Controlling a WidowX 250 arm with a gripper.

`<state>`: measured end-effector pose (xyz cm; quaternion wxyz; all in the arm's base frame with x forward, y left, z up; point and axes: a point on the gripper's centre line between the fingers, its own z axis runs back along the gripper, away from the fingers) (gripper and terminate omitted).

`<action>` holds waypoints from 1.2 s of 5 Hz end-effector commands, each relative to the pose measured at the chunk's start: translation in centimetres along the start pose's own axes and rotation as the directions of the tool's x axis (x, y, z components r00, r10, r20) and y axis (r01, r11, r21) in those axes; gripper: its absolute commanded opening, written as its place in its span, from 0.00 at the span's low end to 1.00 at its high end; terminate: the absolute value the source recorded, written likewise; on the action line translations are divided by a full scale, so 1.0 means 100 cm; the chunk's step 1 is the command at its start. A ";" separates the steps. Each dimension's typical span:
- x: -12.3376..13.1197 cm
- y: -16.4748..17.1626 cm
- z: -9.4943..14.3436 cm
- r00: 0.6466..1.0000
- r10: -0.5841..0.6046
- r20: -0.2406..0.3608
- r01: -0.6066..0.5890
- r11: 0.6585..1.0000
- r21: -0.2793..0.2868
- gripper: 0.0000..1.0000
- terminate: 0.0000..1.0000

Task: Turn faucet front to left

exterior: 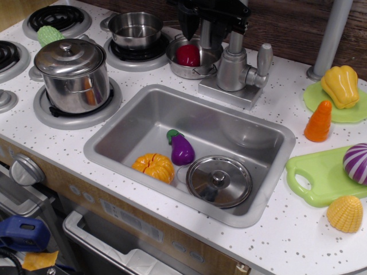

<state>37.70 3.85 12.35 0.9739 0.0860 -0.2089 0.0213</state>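
1. white speckled toy kitchen counter (275, 229) with a steel sink (114, 146) set in its middle, stove burners along the left edge, dark wood wall behind.
2. faucet (232, 71) stands on its square base plate at the back rim of the sink, near the middle of the counter's far edge; its rounded lever points up on the right side.
3. black gripper (213, 23) hangs at the top edge of the view, directly above the faucet, its fingers down around the upright spout pipe, likely placed there to swing the spout leftward.
4. whether the fingers actually clamp the pipe or only straddle it cannot be told; the black housing hides the contact.
5. small steel bowl (182, 69) holding a red toy sits just left of the faucet, on the side the spout would turn toward.
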 end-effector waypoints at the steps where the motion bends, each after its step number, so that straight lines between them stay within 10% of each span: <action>1: 0.023 0.029 -0.020 0.990 -0.081 0.112 0.079 0.997 0.020 0.00 0.00; 5: 0.042 0.065 -0.040 0.970 -0.179 0.165 0.177 0.984 0.029 0.00 0.00; 6: 0.044 0.068 -0.044 0.965 -0.182 0.188 0.182 0.983 0.018 0.00 1.00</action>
